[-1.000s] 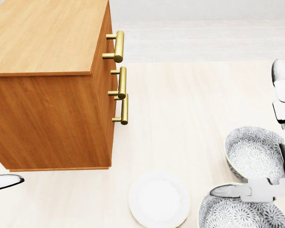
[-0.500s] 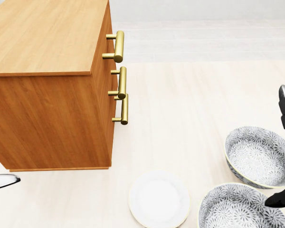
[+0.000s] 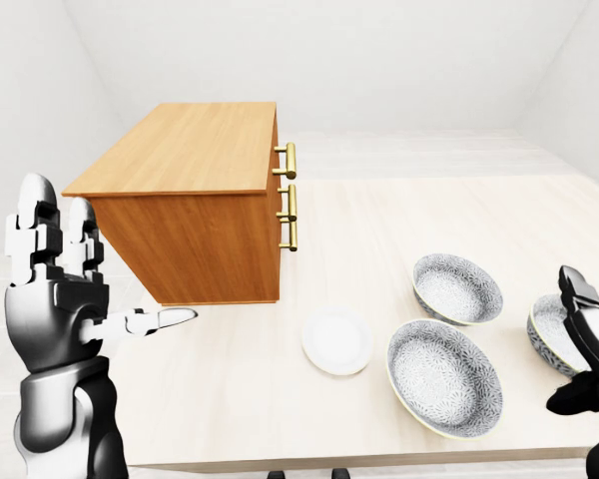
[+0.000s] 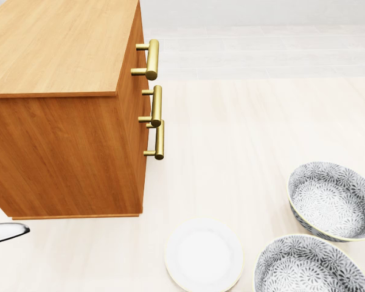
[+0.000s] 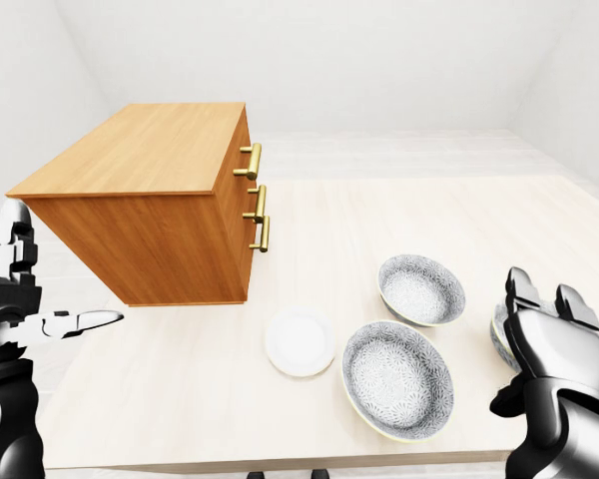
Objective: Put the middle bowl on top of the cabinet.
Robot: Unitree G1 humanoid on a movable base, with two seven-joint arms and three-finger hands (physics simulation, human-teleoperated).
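Three grey patterned bowls sit on the pale table (image 3: 399,215). A large bowl (image 3: 444,376) is lowest in the left-eye view, and a smaller bowl (image 3: 457,287) lies above it. The third bowl (image 3: 541,337) is at the right, partly hidden behind my right hand (image 5: 539,344). That hand stands upright and open beside the third bowl, holding nothing. The wooden cabinet (image 3: 195,145) with brass handles (image 3: 289,160) stands at the upper left, its top bare. My left hand (image 3: 100,274) is raised at the far left, open, with one finger (image 4: 6,232) stretched toward the cabinet's base.
A white plate (image 3: 336,339) lies between the cabinet and the large bowl. The table's near edge runs along the bottom of both eye views. White walls and a pale floor surround the table.
My right hand, which hung over the two bowls in the head view, has dropped out of that view at the lower right. The bowls and cabinet have not moved.
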